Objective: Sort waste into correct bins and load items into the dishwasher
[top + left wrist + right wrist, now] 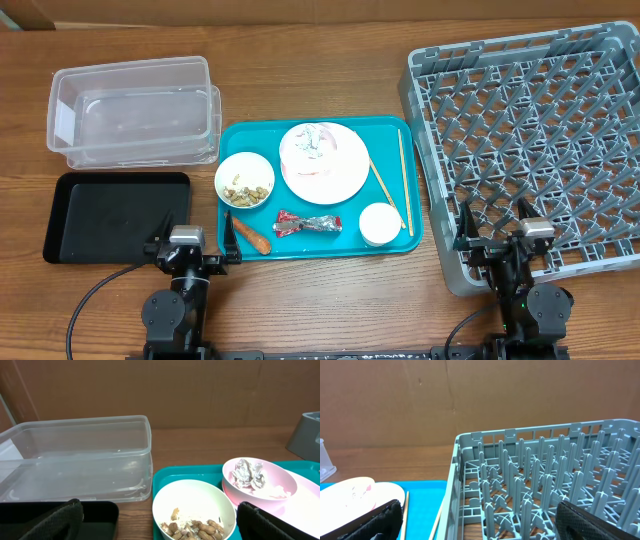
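Holding left fingers (50, 520) wide apart, clamping nothing. Hovering the left gripper (194, 230) at the near edge of the table (330, 300), with one finger over the black tray (100, 215) and the other just beside the carrot (252, 236).

Spreading right fingers (370, 520) just as wide, gripping nothing either. Hanging the right gripper (495, 218) over the near left corner of the rack (540, 120), which is sitting bare at the right of the table.

Spotting the tub (135, 110) at the far left, with the black tray just in front of it.

Finding everything else on the teal tray (250, 135) in the middle:
- Seeing the white bowl (224, 172) at the left, carrying the scraps (246, 190).
- Seeing the plate (335, 185) at the centre, bearing the pink bowl (250, 497) with the paper (250, 474) crumpled inside.
- Noting the wrapper (308, 223) lying flat near the front, between the carrot and the cup (380, 223).
- Catching the carrot lying tilted at the front left corner.
- Tracking the chopsticks (403, 170) along the right side, one running straight beside the rim and the other slanting from the plate toward the cup.

Looking through the left wrist view, facing the white bowl and the pink bowl dead ahead, with the tub to the left.
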Controlling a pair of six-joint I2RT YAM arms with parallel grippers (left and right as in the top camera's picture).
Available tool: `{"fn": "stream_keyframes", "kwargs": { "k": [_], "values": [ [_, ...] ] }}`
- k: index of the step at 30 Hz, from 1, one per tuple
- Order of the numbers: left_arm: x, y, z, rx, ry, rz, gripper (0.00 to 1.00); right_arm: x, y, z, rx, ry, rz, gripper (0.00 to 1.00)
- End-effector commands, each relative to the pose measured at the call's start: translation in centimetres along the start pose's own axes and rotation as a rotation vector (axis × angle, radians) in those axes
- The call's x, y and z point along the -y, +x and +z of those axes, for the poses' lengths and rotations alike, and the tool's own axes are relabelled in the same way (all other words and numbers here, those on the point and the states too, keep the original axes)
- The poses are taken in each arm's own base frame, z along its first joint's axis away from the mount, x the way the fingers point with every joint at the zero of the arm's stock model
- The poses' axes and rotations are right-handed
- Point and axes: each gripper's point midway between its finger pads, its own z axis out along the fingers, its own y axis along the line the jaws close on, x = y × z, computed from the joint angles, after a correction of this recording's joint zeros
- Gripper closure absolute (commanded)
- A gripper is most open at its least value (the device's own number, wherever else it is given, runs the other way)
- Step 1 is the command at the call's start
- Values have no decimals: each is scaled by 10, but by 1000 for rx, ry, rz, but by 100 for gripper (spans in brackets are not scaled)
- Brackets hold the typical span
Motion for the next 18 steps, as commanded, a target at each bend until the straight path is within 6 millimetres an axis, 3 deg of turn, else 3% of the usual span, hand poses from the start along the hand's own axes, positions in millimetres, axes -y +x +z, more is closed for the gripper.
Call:
{"fn": "stream_keyframes", "kwargs": {
  "k": [1,18],
  "values": [
    [3,0,0,7,17,15,0,1,1,0,7,4,-5,0],
    [4,-1,0,8,21,15,0,1,1,0,7,4,-5,0]
  ]
}}
